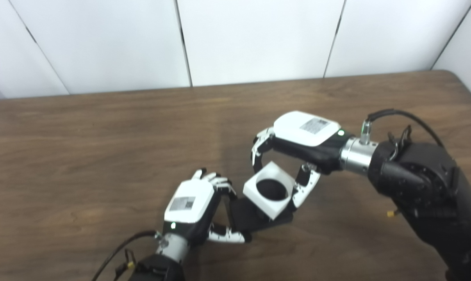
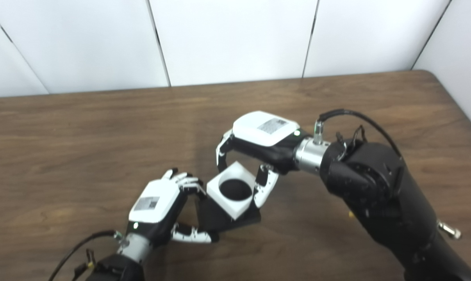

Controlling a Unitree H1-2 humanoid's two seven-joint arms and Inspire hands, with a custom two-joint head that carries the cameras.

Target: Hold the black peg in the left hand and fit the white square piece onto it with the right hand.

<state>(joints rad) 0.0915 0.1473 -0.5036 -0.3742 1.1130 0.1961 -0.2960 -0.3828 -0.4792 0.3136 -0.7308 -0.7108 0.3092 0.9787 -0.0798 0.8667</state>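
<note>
The black peg piece [image 1: 248, 215] has a flat square base, and my left hand [image 1: 192, 207] is part open around the base's left side, fingers above and thumb below. The white square piece [image 1: 272, 190] with its round hole sits over the peg, so the peg fills the hole as a dark circle. My right hand [image 1: 298, 148] comes in from the right and is shut on the white piece, fingers on its far left edge and thumb on its right edge. In the right eye view the white square piece [image 2: 235, 189] is held above the black base [image 2: 216, 218].
The brown wooden table [image 1: 102, 148] stretches around both hands. White wall panels [image 1: 251, 39] stand behind its far edge. My right forearm [image 1: 419, 183] with its cable lies bulky over the table's right side.
</note>
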